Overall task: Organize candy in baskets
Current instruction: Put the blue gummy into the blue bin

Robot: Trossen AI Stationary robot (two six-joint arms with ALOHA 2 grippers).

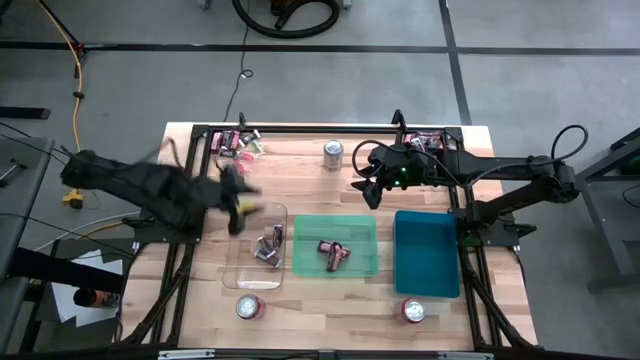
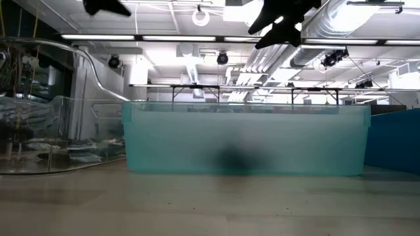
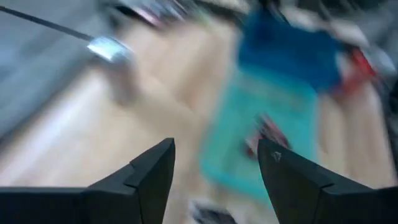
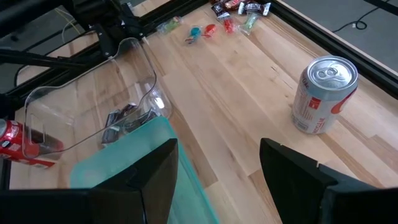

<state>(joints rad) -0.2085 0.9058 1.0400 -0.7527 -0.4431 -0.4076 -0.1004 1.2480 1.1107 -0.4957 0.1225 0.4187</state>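
Note:
Three baskets sit in a row on the table: the clear basket, the green basket and the teal-blue basket. Dark/silver candy lies in the clear one and maroon candy in the green one. Loose candy lies at the far-left corner and the far-right corner. My left gripper is blurred above the clear basket's far edge, open and empty. My right gripper hovers above the wood just beyond the green basket, open and empty.
One drink can stands near the far edge, between the candy piles. Two more cans stand near the front edge. A black metal frame borders the table. Bare wood lies between the baskets and the far candy.

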